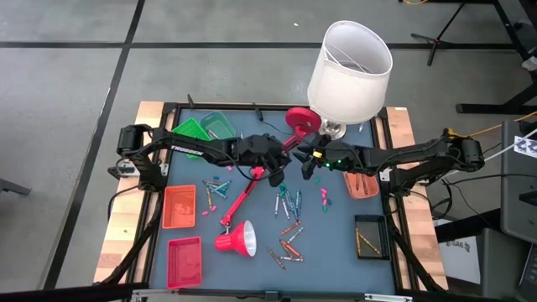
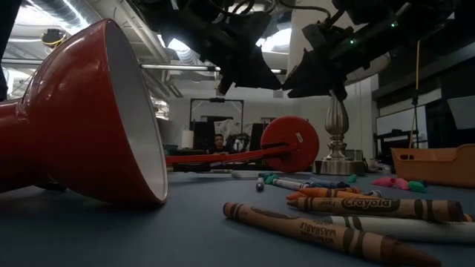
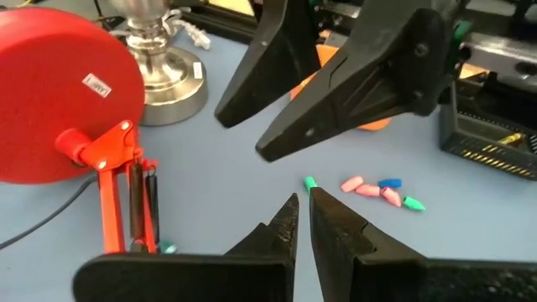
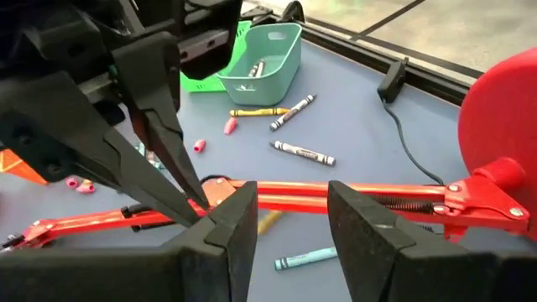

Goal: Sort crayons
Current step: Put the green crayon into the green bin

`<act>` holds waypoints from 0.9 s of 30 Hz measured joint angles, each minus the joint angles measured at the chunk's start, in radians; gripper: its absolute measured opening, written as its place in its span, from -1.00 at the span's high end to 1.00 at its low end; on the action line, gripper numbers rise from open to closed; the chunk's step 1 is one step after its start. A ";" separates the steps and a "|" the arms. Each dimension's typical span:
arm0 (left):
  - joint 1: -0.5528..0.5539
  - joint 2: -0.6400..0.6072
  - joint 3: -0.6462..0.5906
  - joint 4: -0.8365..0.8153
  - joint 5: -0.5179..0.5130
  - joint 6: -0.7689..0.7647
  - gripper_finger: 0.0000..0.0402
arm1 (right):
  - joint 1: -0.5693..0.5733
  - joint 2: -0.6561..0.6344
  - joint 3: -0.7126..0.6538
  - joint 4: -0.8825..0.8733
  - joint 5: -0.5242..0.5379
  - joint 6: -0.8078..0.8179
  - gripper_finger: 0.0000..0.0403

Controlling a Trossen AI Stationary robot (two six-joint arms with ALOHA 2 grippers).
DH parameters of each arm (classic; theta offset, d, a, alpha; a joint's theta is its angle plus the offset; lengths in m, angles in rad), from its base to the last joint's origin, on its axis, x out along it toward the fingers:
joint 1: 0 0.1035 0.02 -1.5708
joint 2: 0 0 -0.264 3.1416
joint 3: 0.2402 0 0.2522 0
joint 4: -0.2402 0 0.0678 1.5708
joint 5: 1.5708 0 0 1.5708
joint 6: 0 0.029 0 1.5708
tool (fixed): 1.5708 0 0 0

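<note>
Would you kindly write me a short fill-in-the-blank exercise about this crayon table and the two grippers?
1. The red desk lamp lies on its ____.
2. The left gripper is ____.
3. The right gripper is ____.
4. The white lampshade sits on a ____ base.

Missing words: side; shut; open; silver

A blue-grey table [image 1: 336, 252] with a wooden border carries scattered crayons [image 1: 288, 204] across its middle. A red desk lamp [image 1: 243, 220] lies toppled on it, beside an upright white-shaded lamp [image 1: 348, 71]. Green bins [image 1: 201, 128] sit at the far left, red trays [image 1: 179, 205] on the left, an orange tray [image 1: 362, 186] and a black tray [image 1: 370, 236] on the right.
</note>
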 joint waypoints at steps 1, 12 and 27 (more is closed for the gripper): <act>0.001 0.000 0.000 -0.009 -0.004 0.000 0.91 | 0.000 0.000 0.000 -0.006 0.000 0.000 0.29; 0.001 0.000 0.000 -0.097 -0.027 0.000 0.90 | 0.000 0.000 0.000 -0.022 0.000 0.000 0.29; 0.040 -0.003 0.000 -0.153 -0.104 0.037 0.42 | 0.000 0.000 0.000 -0.030 -0.001 0.009 0.29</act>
